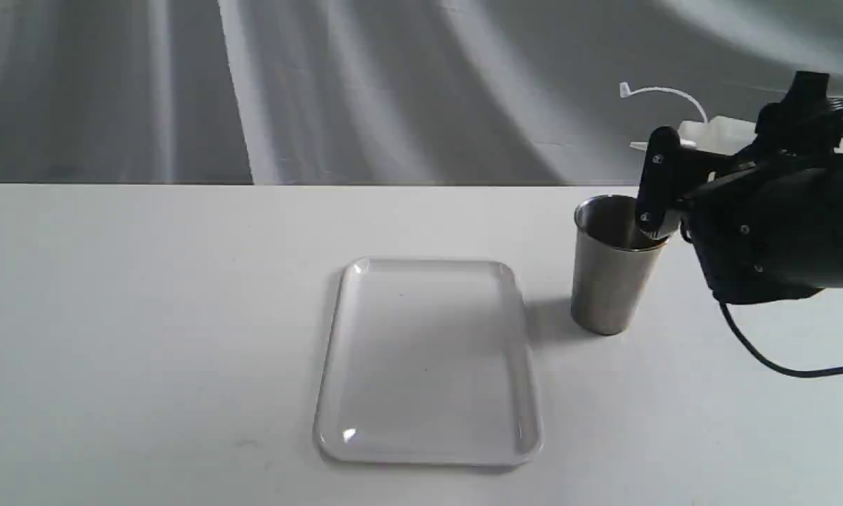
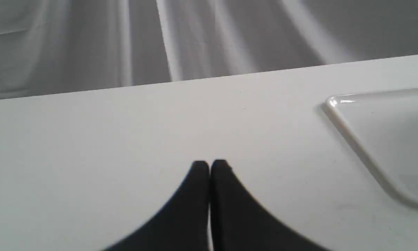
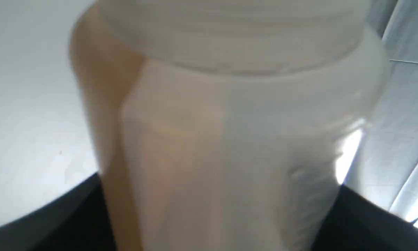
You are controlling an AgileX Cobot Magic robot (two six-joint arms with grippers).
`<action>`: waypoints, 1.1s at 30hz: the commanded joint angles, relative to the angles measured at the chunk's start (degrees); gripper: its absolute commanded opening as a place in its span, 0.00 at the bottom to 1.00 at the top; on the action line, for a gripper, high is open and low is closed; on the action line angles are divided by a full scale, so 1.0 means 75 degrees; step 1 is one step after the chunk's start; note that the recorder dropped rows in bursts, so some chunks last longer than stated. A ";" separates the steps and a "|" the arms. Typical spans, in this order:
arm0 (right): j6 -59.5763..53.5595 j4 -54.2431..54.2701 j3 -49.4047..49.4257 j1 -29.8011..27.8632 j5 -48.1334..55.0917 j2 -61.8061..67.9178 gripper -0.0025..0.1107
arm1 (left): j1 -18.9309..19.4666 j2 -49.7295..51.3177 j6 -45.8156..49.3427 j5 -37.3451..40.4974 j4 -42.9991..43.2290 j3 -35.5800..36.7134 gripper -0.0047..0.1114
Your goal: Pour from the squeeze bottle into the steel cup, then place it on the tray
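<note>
Right pincer (image 1: 734,130): clamped across the body of the squeeze bottle (image 3: 229,139), one black finger on each side of it (the wrist view was almost all bottle).
Squeeze bottle: held in the air in the right pincer's grip and tipped over, not upright; amber liquid showed through the whitish wall along one side.
Cap strap (image 1: 664,91): arced out past the right pincer's fingers, above the cup.
Nozzle: mostly hidden behind the near finger; whether anything ran from it could not be told.
Steel cup (image 1: 611,270): stood upright on the table just below the right pincer, its rim overlapped by the near finger in the exterior view; touching or not could not be told.
Tray (image 1: 428,450): lay flat on the table beyond the cup from the right pincer, a small gap between tray and cup.
Left pincer (image 2: 209,164): fingertips pressed together with nothing between them, well above the table (image 2: 90,146).
Tray from the left pincer: near, off to one side, only part of it in its wrist view.
Cable (image 1: 766,358): hung black beneath the right pincer's body.
</note>
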 commanded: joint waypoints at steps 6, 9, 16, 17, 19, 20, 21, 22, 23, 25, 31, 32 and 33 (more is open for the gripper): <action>0.1558 0.0508 -0.0076 0.0003 -0.0598 -0.0060 0.23 | -0.0044 -0.0020 -0.0006 -0.0053 -0.0005 0.0034 0.04; 0.2144 0.0541 -0.0076 0.0016 -0.0632 -0.0060 0.23 | -0.0044 -0.0020 -0.0047 -0.0053 -0.0005 0.0034 0.04; 0.3864 0.0556 -0.0076 0.0016 -0.0632 -0.0284 0.23 | -0.0044 -0.0020 -0.0047 -0.0053 -0.0005 0.0034 0.04; 0.4067 0.0556 -0.0076 0.0016 -0.0632 -0.0316 0.23 | -0.0044 -0.0020 -0.0047 -0.0053 -0.0005 0.0034 0.04; 0.4595 0.0556 -0.0076 0.0016 -0.0632 -0.0441 0.23 | -0.0044 -0.0020 -0.0047 -0.0053 -0.0005 0.0034 0.04; 0.4767 0.0556 -0.0076 0.0016 -0.0632 -0.0477 0.23 | -0.0044 -0.0020 -0.0021 -0.0053 -0.0005 0.0034 0.04; 0.4941 0.0556 -0.0076 0.0016 -0.0632 -0.0520 0.23 | -0.0044 -0.0020 -0.0021 -0.0053 -0.0005 0.0034 0.04; 0.5070 0.0556 -0.0076 0.0016 -0.0632 -0.0603 0.23 | -0.0044 -0.0020 -0.0021 -0.0053 -0.0005 0.0034 0.04; 0.5149 0.0571 -0.0076 0.0016 -0.0632 -0.0637 0.23 | -0.0044 -0.0020 -0.0021 -0.0053 -0.0005 0.0034 0.04; 0.5192 0.0584 -0.0076 0.0016 -0.0632 -0.0779 0.23 | -0.0044 -0.0020 -0.0021 -0.0053 -0.0005 0.0034 0.04; 0.5610 0.0584 -0.0076 0.0016 -0.0632 -0.1434 0.23 | -0.0044 -0.0020 -0.0021 -0.0053 -0.0005 0.0034 0.04; 0.5680 0.0584 -0.0076 0.0016 -0.0632 -0.1543 0.23 | -0.0044 -0.0020 -0.0021 -0.0053 -0.0005 0.0034 0.04; 0.5730 0.0584 -0.0076 0.0030 -0.0632 -0.1684 0.23 | -0.0044 -0.0020 -0.0035 -0.0053 -0.0005 0.0034 0.04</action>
